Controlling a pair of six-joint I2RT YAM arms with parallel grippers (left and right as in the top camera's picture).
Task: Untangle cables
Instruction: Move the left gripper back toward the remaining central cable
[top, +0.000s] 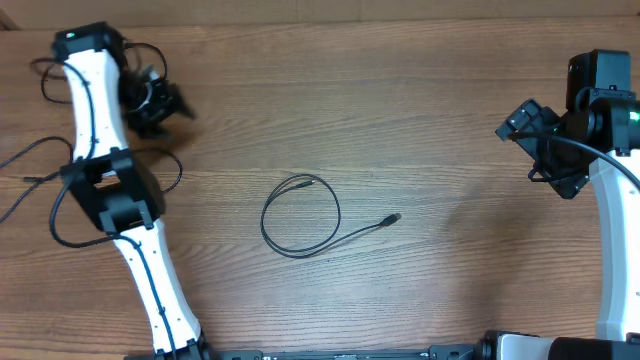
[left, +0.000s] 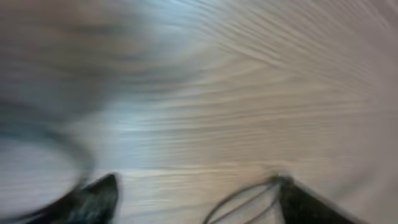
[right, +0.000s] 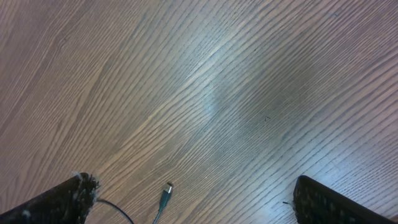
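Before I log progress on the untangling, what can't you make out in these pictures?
Left cables: overhead, left arm hides their crossings; edge cuts them.
Left wrist: motion blur; cord at the finger, contact unclear.
Right wrist: plug, its cord cut by bottom edge.

Black cables (top: 264, 222) on a light-brown bench (top: 420, 120) streaked with darker wood grain; white arms (top: 150, 280) with black joints (top: 110, 190); small green lights (top: 68, 38).

Blurred wooden table (left: 261, 87), dark jaws spread apart at bottom, thin cables (left: 239, 199) against one jaw
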